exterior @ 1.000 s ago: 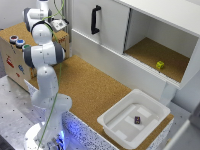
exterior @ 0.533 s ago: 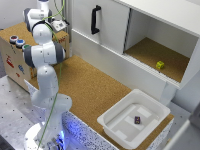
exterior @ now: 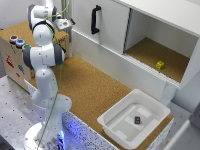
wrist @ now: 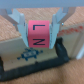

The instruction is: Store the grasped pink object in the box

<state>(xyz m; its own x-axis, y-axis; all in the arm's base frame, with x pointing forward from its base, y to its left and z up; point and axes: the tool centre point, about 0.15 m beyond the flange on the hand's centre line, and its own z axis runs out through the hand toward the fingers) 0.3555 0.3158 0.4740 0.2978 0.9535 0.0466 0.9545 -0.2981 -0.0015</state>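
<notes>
In the wrist view the pink object (wrist: 39,34), a small block marked with black letters, sits clamped between my two grey fingers (wrist: 20,29). My gripper (wrist: 40,38) is shut on it. In the exterior view the gripper (exterior: 65,23) is high at the back on the exterior view's left, over the wooden case, and the block is hidden behind the arm there. The box (exterior: 111,121), a shallow white tub, stands on the cork floor at the front on the exterior view's right, far from the gripper.
A dark maroon cube (exterior: 137,120) lies inside the tub. A yellow-green cube (exterior: 160,65) rests in the open white cabinet (exterior: 110,35). The wooden case (exterior: 14,55) with coloured buttons stands beside the arm's base column (exterior: 47,95).
</notes>
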